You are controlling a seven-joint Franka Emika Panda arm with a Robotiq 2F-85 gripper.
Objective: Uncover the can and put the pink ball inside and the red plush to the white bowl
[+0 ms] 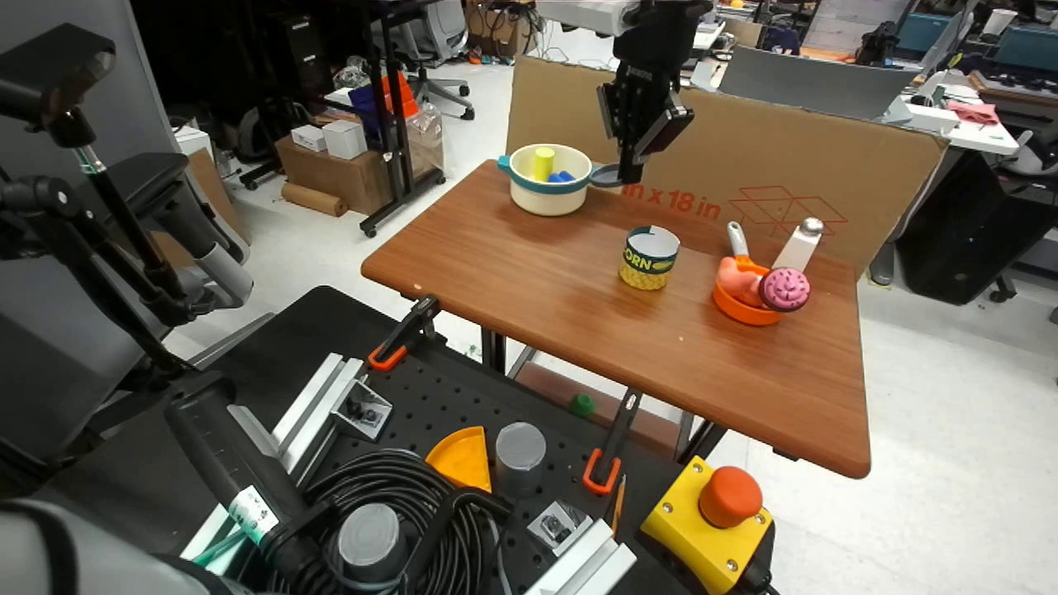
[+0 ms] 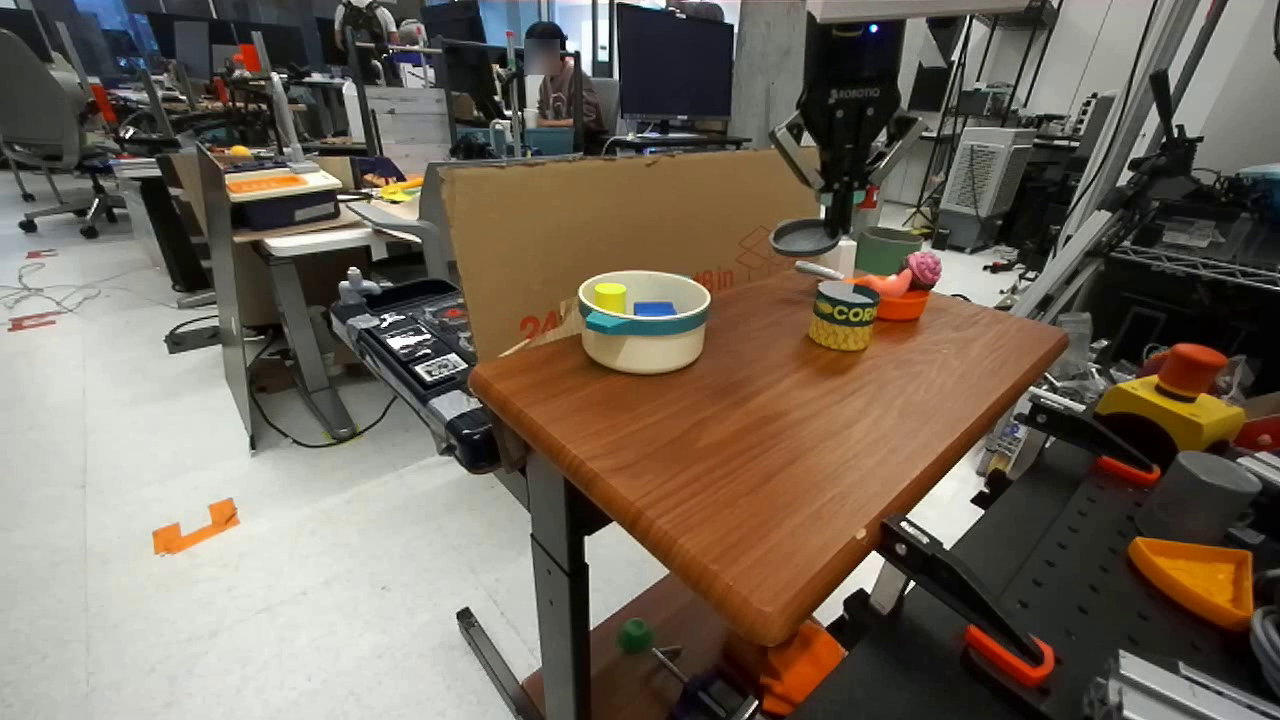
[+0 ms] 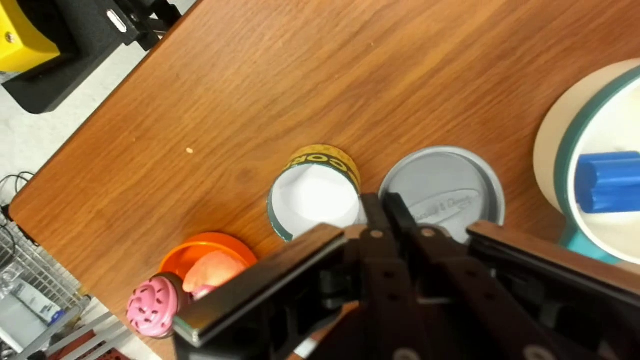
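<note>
The yellow can [image 1: 644,273] [image 2: 840,333] with its dark green band stands upright and uncovered on the table; only white shows inside it in the wrist view [image 3: 317,197]. Above the table, behind the can, my gripper [image 1: 631,175] [image 2: 838,228] [image 3: 384,197] is shut on the edge of a grey round lid [image 1: 605,177] [image 2: 800,237] [image 3: 445,182], which hangs off one side of the fingers. The pink ball [image 1: 784,289] [image 3: 151,306], speckled brown, rests at the orange bowl's edge. Inside that bowl lies the red plush [image 1: 738,281] [image 3: 212,270], coral-coloured. The white bowl [image 1: 549,204] [image 2: 643,351] has a teal rim.
An orange bowl [image 1: 746,313] [image 3: 210,239] sits beyond the can, with a pale handle [image 1: 736,240] and a white shaker [image 1: 798,247] beside it. Yellow [image 1: 544,164] and blue [image 2: 654,309] pieces lie in the white bowl. A cardboard panel [image 1: 769,157] borders the table's back edge.
</note>
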